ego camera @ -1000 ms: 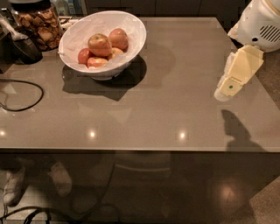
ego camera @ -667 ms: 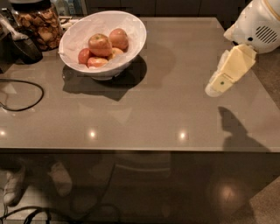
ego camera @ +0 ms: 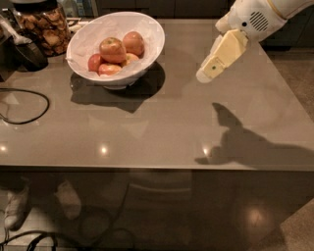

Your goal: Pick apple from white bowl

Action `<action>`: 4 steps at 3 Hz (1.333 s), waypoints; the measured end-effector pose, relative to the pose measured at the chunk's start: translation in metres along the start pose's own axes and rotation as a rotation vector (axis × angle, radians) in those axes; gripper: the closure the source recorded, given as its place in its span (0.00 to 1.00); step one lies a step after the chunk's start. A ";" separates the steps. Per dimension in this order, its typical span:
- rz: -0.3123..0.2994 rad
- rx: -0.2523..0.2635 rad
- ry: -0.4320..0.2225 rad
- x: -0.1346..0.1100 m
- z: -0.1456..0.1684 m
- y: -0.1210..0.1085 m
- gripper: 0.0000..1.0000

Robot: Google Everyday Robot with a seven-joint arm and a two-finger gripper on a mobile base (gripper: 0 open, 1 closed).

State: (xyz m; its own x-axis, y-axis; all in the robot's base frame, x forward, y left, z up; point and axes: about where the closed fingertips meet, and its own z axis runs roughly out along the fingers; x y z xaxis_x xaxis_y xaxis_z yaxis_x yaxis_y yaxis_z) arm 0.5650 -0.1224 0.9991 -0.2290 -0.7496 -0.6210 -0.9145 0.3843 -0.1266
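Above the table, empty gripper nearer white bowl than before; opening unclear.

Gripper, upper right of the camera view: pale cream-yellow, blocky and matte, tapering to a rounded, lighter tip. One small green dot sits on its flat face. Wrist housing: smooth white rounded shell with a vent grille of dark parallel slots. A thin yellowish band crosses the shell behind the grille.
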 end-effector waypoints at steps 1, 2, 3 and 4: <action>-0.001 0.005 -0.004 -0.002 -0.002 -0.001 0.00; -0.011 -0.004 -0.061 -0.019 0.018 -0.004 0.00; -0.048 -0.023 -0.113 -0.048 0.040 -0.011 0.00; -0.095 -0.051 -0.141 -0.076 0.056 -0.017 0.00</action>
State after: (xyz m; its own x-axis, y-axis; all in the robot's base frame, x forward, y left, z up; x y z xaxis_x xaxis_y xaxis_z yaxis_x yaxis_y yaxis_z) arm 0.6164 -0.0417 1.0047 -0.0951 -0.6970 -0.7108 -0.9463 0.2850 -0.1528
